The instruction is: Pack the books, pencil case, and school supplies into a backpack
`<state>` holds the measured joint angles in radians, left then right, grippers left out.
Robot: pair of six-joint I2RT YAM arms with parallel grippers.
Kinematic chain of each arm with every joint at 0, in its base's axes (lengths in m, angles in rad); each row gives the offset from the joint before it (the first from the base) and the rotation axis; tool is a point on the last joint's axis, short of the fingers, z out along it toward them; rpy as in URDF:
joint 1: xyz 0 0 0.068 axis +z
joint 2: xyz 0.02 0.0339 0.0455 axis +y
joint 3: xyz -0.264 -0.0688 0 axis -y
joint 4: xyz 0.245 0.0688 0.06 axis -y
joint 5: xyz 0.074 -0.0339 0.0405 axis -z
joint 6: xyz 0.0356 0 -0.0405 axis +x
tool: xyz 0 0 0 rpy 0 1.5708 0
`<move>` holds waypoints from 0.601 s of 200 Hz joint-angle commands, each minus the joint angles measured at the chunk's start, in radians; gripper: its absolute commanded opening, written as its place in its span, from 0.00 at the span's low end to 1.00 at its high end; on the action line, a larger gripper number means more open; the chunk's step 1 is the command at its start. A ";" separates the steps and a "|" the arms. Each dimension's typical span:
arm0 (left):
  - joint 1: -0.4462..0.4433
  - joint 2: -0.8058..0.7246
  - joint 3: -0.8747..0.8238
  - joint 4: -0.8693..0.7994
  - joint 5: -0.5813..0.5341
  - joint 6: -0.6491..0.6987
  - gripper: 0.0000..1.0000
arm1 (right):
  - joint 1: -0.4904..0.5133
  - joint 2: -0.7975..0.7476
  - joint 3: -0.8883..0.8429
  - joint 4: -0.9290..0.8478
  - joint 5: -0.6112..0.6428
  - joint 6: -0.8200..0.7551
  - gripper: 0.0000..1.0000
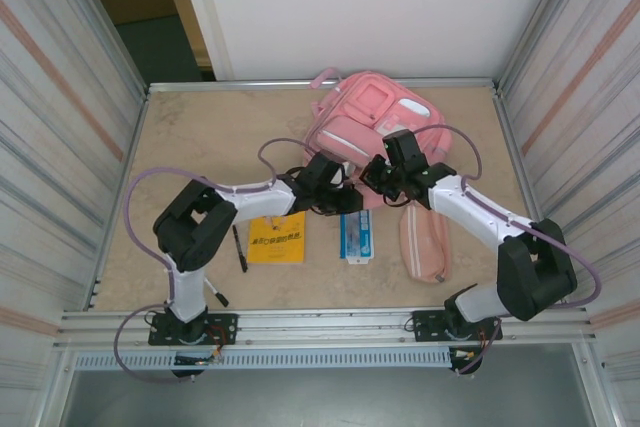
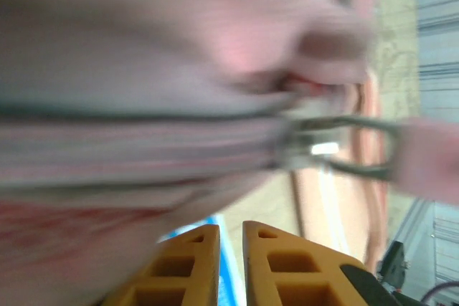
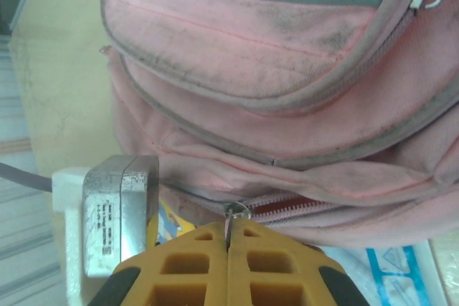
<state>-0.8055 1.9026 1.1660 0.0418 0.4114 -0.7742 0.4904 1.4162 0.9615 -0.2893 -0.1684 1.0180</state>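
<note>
Right gripper point(image 3: 228, 238) pinched backpack point(image 3: 287, 105) zip pull point(image 3: 235, 211), zip running right across lower frame; left gripper point(image 2: 229, 231) near-closed, hold unclear.

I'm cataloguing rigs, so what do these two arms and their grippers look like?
The left arm and right arm each have white links, bulky black joints and a black base. A lilac cable loops along each. The left gripper and right gripper have orange-yellow fingers with rectangular cut-outs and black at their roots.
</note>
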 commanded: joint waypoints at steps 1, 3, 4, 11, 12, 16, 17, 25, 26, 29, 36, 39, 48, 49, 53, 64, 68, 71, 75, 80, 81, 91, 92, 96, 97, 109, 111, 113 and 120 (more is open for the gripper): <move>0.007 -0.049 0.001 0.041 -0.018 0.026 0.21 | 0.003 -0.030 0.070 -0.069 -0.051 -0.075 0.00; 0.008 -0.058 -0.006 0.041 -0.025 0.031 0.22 | 0.004 -0.028 0.071 -0.077 -0.050 -0.080 0.00; 0.008 -0.063 -0.009 0.041 -0.027 0.034 0.22 | 0.006 -0.027 0.072 -0.081 -0.051 -0.082 0.00; 0.015 -0.101 -0.039 0.041 -0.043 0.056 0.24 | 0.009 -0.025 0.078 -0.096 -0.055 -0.094 0.00; 0.017 -0.107 -0.046 0.042 -0.044 0.060 0.24 | 0.009 -0.026 0.078 -0.098 -0.055 -0.096 0.00; 0.023 -0.132 -0.070 0.049 -0.047 0.075 0.24 | 0.013 -0.027 0.079 -0.104 -0.056 -0.106 0.00; 0.025 -0.139 -0.077 0.051 -0.048 0.080 0.24 | 0.013 -0.028 0.079 -0.104 -0.057 -0.107 0.00; 0.037 -0.200 -0.139 0.107 -0.038 0.122 0.24 | 0.018 -0.031 0.078 -0.111 -0.056 -0.132 0.00; 0.038 -0.207 -0.149 0.117 -0.035 0.131 0.24 | 0.019 -0.032 0.077 -0.112 -0.056 -0.135 0.00; 0.041 -0.232 -0.180 0.146 -0.029 0.153 0.24 | 0.021 -0.033 0.076 -0.114 -0.055 -0.146 0.00; 0.046 -0.288 -0.247 0.209 -0.043 0.209 0.25 | 0.025 -0.031 0.078 -0.123 -0.053 -0.176 0.00; 0.046 -0.310 -0.275 0.230 -0.058 0.229 0.25 | 0.026 -0.031 0.079 -0.129 -0.052 -0.189 0.00; 0.046 -0.373 -0.357 0.273 -0.126 0.278 0.27 | 0.031 -0.021 0.093 -0.158 -0.046 -0.224 0.00; 0.046 -0.379 -0.364 0.277 -0.135 0.282 0.27 | 0.031 -0.020 0.095 -0.163 -0.045 -0.227 0.00; 0.048 -0.401 -0.390 0.285 -0.167 0.296 0.29 | 0.034 -0.016 0.102 -0.178 -0.039 -0.240 0.00; 0.059 -0.445 -0.418 0.258 -0.224 0.319 0.35 | 0.041 -0.002 0.118 -0.216 -0.033 -0.264 0.00; 0.063 -0.453 -0.415 0.235 -0.226 0.331 0.38 | 0.043 0.003 0.123 -0.223 -0.035 -0.266 0.00; 0.067 -0.457 -0.410 0.218 -0.224 0.343 0.41 | 0.044 0.007 0.125 -0.228 -0.039 -0.267 0.00; 0.068 -0.459 -0.401 0.202 -0.213 0.368 0.45 | 0.045 0.013 0.128 -0.229 -0.047 -0.267 0.00; 0.067 -0.458 -0.390 0.197 -0.175 0.419 0.52 | 0.045 0.019 0.129 -0.226 -0.060 -0.261 0.00; 0.066 -0.457 -0.388 0.197 -0.166 0.432 0.53 | 0.045 0.021 0.130 -0.225 -0.063 -0.258 0.00; 0.045 -0.454 -0.384 0.228 -0.102 0.581 0.64 | 0.045 0.030 0.129 -0.212 -0.102 -0.231 0.00; 0.041 -0.454 -0.386 0.235 -0.103 0.596 0.64 | 0.045 0.032 0.129 -0.207 -0.112 -0.225 0.00; 0.025 -0.455 -0.399 0.269 -0.114 0.658 0.66 | 0.045 0.035 0.128 -0.199 -0.131 -0.212 0.00; 0.020 -0.456 -0.404 0.274 -0.117 0.674 0.66 | 0.045 0.037 0.126 -0.197 -0.133 -0.209 0.00; -0.024 -0.462 -0.483 0.475 -0.153 0.867 0.71 | 0.045 0.042 0.117 -0.174 -0.170 -0.168 0.00; -0.033 -0.462 -0.500 0.515 -0.162 0.894 0.72 | 0.045 0.044 0.117 -0.172 -0.172 -0.161 0.00; -0.040 -0.461 -0.512 0.545 -0.168 0.918 0.73 | 0.045 0.043 0.117 -0.171 -0.174 -0.156 0.00; -0.056 -0.451 -0.559 0.678 -0.199 0.989 0.76 | 0.045 0.049 0.119 -0.168 -0.181 -0.143 0.00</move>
<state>-0.7944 1.4639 0.7238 0.3630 0.2634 -0.1928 0.5255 1.4521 1.0561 -0.4747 -0.2466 0.8204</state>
